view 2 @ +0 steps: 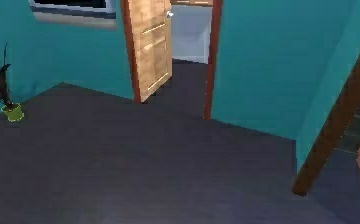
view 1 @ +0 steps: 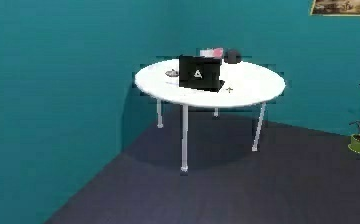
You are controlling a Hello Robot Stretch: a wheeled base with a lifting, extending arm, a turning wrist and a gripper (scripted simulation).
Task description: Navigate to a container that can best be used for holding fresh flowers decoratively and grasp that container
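One table (view 1: 260, 86), one laptop (view 1: 201, 74), one dark lump (view 1: 232, 56) (behind).

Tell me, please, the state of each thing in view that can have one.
Laptop: open, lid raised, its back toward the forward view, on the white round table.
Wooden door: swung open.
Potted plant: standing upright.
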